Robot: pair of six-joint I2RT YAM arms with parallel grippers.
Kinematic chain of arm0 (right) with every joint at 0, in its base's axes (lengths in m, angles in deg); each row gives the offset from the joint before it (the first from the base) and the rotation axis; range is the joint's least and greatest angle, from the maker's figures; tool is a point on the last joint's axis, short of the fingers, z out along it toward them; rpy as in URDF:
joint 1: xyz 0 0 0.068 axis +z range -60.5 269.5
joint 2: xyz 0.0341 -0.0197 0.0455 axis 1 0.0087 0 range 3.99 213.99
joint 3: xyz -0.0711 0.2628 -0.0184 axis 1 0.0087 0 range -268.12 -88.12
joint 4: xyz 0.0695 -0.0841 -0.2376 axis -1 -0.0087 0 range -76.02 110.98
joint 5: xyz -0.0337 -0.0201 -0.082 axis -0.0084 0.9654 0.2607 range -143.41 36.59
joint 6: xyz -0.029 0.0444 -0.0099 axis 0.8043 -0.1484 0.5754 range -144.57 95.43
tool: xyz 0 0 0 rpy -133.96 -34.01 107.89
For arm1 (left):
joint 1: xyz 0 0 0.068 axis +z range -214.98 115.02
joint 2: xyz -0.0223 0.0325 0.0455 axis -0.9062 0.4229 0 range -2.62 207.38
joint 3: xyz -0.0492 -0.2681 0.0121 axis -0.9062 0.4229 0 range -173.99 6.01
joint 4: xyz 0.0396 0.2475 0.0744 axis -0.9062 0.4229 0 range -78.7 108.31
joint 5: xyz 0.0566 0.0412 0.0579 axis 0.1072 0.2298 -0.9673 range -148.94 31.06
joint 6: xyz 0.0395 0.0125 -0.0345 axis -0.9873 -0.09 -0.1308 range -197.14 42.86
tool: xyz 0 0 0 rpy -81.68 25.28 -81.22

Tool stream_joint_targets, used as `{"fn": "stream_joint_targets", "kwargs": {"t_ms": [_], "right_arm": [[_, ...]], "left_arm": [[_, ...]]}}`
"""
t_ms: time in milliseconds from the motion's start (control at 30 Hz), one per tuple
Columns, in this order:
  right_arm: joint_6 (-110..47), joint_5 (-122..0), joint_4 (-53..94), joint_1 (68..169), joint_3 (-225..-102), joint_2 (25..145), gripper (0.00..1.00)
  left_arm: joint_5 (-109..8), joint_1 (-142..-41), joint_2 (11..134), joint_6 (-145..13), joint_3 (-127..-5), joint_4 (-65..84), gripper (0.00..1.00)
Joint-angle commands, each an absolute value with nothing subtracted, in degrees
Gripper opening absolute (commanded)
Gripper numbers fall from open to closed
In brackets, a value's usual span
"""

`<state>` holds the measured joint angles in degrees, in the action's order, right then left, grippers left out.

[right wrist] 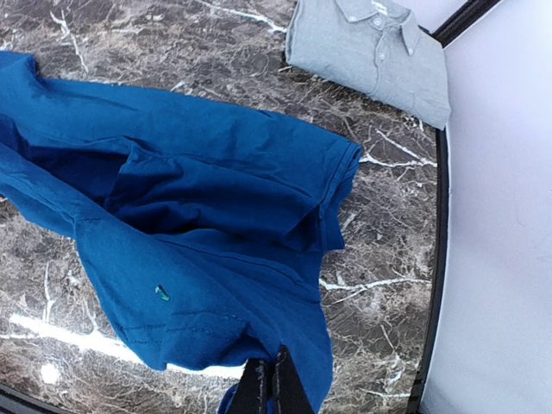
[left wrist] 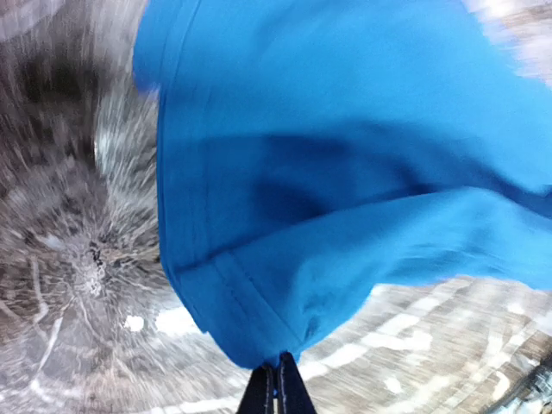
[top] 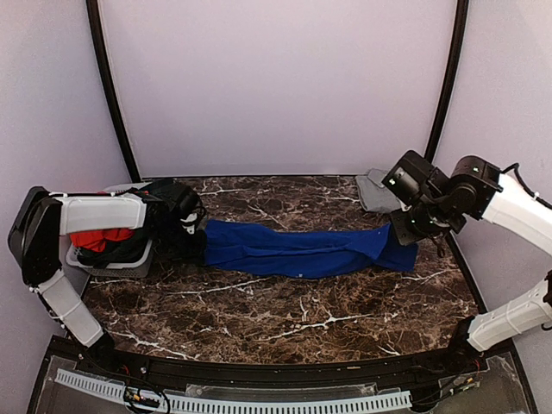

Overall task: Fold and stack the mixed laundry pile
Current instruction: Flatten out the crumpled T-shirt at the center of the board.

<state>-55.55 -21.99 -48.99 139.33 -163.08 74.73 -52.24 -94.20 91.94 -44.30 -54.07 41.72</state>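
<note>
A royal-blue T-shirt [top: 302, 248] hangs stretched across the marble table between both arms. At its left end my left gripper [left wrist: 278, 373] is shut on the blue hem [left wrist: 250, 302]; the view there is blurred. My right gripper [right wrist: 274, 373] is shut on the shirt's right end [right wrist: 207, 285], which droops in folds below it. A folded grey shirt [right wrist: 371, 47] with a collar lies at the back right corner [top: 375, 191]. Red-orange cloth [top: 99, 238] and dark cloth [top: 168, 200] sit in the basket at the left.
A small grey basket [top: 116, 267] stands at the left edge under my left arm. The black frame rail [right wrist: 435, 259] and the pale wall run close along the right side of the marble table [top: 285, 306].
</note>
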Motion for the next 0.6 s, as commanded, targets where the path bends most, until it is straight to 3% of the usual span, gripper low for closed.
{"fn": "stream_joint_targets", "kwargs": {"t_ms": [0,367,567], "right_arm": [[-57.78,-15.47,-52.5,138.78,-168.06,69.79,0.0],[-52.5,-11.98,-50.64,138.81,-178.16,60.35,0.0],[-42.73,-0.77,-44.38,138.68,-182.77,61.55,0.0]], "left_arm": [[-48.55,-95.76,80.03,-48.41,-59.47,43.61,0.0],[-35.02,-96.79,62.05,-52.02,-64.71,40.61,0.0],[-35.32,-96.8,63.02,-51.3,-70.13,41.45,0.0]]}}
